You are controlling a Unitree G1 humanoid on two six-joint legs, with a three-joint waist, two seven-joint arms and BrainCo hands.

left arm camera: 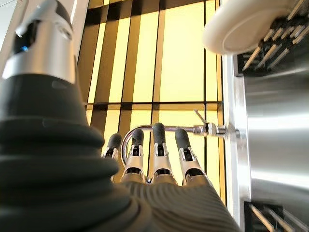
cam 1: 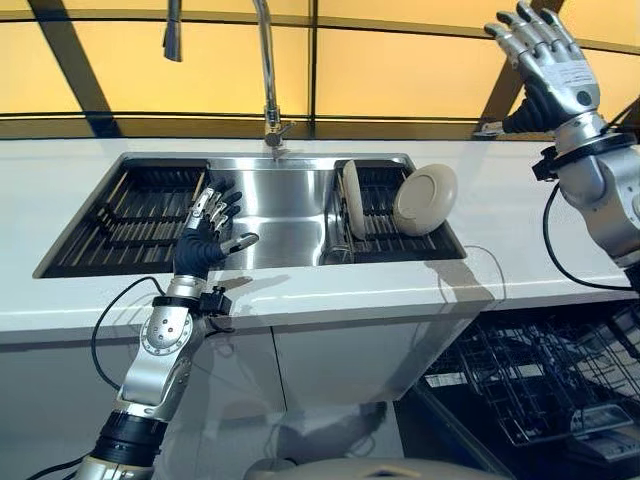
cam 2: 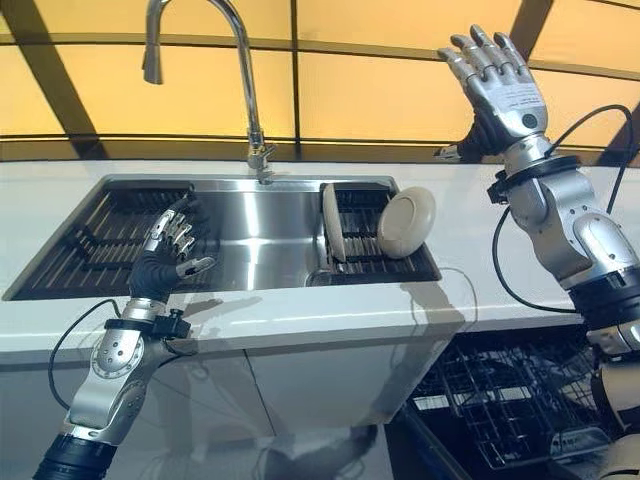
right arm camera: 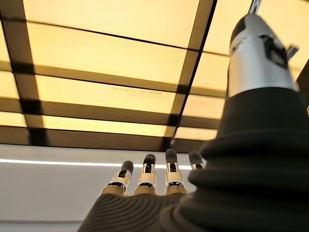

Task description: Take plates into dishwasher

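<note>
Two cream plates stand in the dark rack at the right end of the steel sink. One plate leans with its underside facing me; the other plate stands on edge to its left. My left hand is open and empty, raised over the sink's front edge, left of the plates. The plate on edge also shows in the left wrist view. My right hand is open and empty, held high above the counter at the right, away from the plates. The open dishwasher's wire rack sits low at the right.
A tall curved faucet rises behind the sink's middle. Another dark rack fills the sink's left end. The white counter surrounds the sink, with white cabinet fronts below.
</note>
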